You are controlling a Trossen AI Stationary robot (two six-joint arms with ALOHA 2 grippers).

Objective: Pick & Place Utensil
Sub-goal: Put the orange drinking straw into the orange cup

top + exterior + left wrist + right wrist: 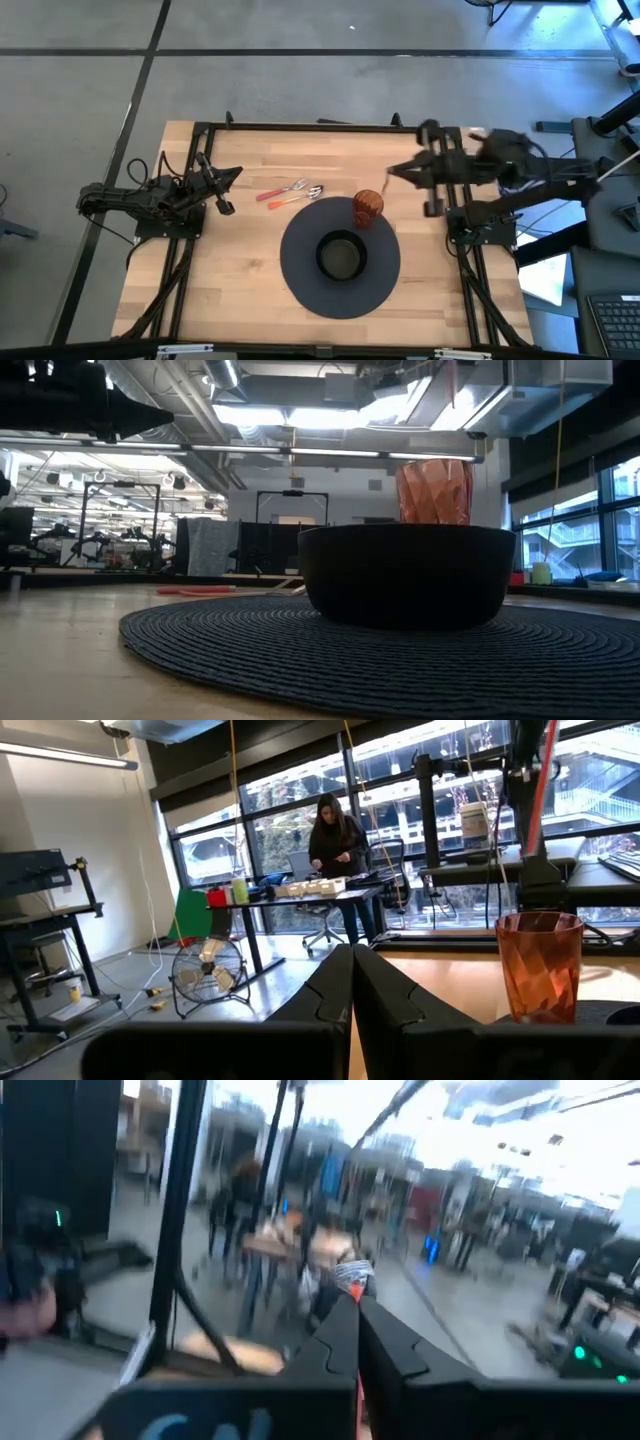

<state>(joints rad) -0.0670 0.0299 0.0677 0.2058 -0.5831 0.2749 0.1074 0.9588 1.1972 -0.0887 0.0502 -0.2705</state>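
Note:
Two utensils with orange handles lie side by side on the wooden table, left of a dark round mat. A black bowl stands at the mat's middle and an orange faceted cup at its far rim. My right gripper hovers above the table to the right of the cup, shut on another utensil. My left gripper is shut and touches nothing; it rests by the table's left side and points past the far side of the cup. In the low view the bowl hides the lower part of the cup. My right gripper pinches a utensil between its two fingers. The silver head sticks out past the fingertips, and the orange handle runs back between them, so the fingers lie along it. The utensil is lifted clear of the table. The picture is blurred.
Black frame rails run along the table's far edge and both sides. Bare wood lies between the left gripper and the mat, and along the near edge. In the left wrist view, a person stands at a desk in the room beyond the table.

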